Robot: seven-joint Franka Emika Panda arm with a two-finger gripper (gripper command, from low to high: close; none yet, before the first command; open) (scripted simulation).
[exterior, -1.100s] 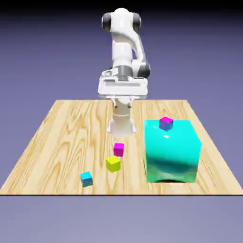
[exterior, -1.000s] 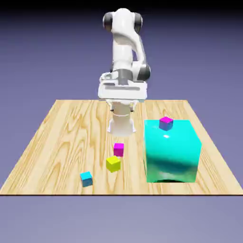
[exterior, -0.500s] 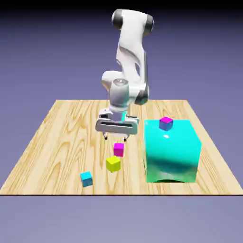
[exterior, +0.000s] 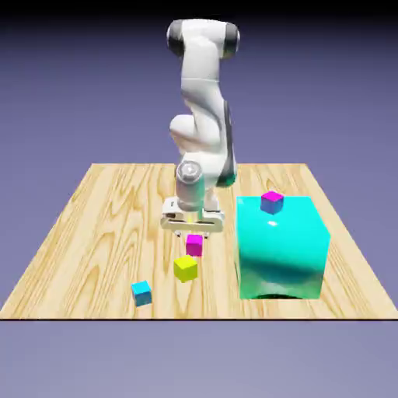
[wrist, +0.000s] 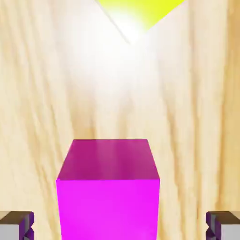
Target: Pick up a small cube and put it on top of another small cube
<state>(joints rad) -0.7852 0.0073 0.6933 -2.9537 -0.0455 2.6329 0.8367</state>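
Gripper (exterior: 193, 232) is spread wide with nothing in it, small cube (exterior: 194, 245) on the table straddled between the tips, yellow cube (exterior: 185, 268) just at its 7 o'clock, so a sloppy close could nudge both.

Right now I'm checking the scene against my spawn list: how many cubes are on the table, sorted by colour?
All-magenta small cube: 1
Yellow small cube: 1
Cyan small cube: 1
Magenta-topped cube with a blue-violet side, sitting on the teal one: 1
Huge teal cube: 1
Total: 5 cubes
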